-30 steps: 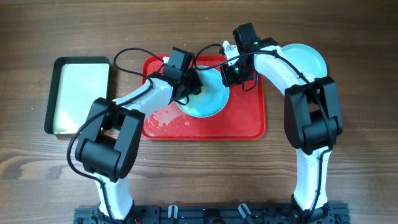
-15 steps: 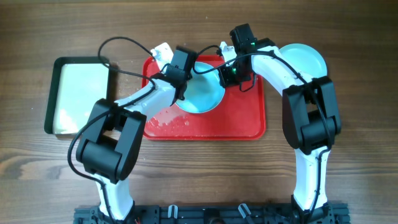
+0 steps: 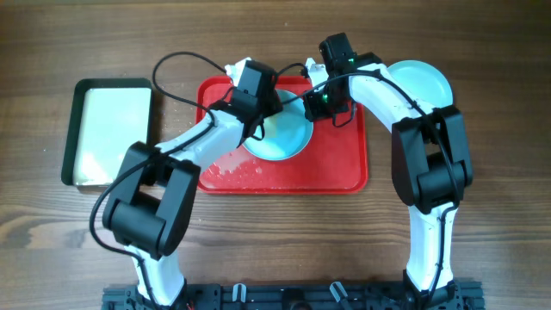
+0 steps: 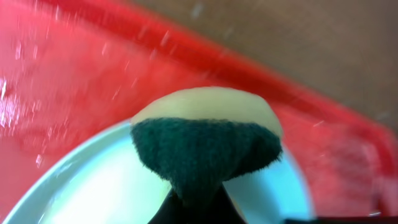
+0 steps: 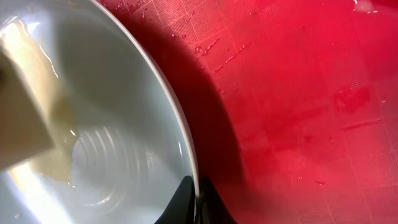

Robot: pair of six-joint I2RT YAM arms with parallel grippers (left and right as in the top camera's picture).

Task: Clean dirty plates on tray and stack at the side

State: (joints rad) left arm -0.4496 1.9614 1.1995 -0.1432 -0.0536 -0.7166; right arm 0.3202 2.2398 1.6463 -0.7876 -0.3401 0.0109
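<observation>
A pale turquoise plate (image 3: 280,133) is tilted up on the red tray (image 3: 336,168). My right gripper (image 3: 317,105) is shut on the plate's right rim; in the right wrist view the rim (image 5: 180,137) runs between its fingers (image 5: 198,202). My left gripper (image 3: 256,105) is shut on a sponge with a dark green scouring face and yellow back (image 4: 205,146), pressed near the plate's upper rim (image 4: 93,180). A second turquoise plate (image 3: 428,79) lies on the table right of the tray. The white plate is out of view.
A dark-rimmed cream pan (image 3: 110,131) stands left of the tray. Wet soapy smears (image 3: 231,164) lie on the tray's left part. Wooden table (image 3: 482,241) surrounds everything. The arm cables loop above the tray's far edge.
My left gripper with the sponge has moved over the plate, first up and left, then back right along the upper rim. The right gripper keeps its hold on the rim.
</observation>
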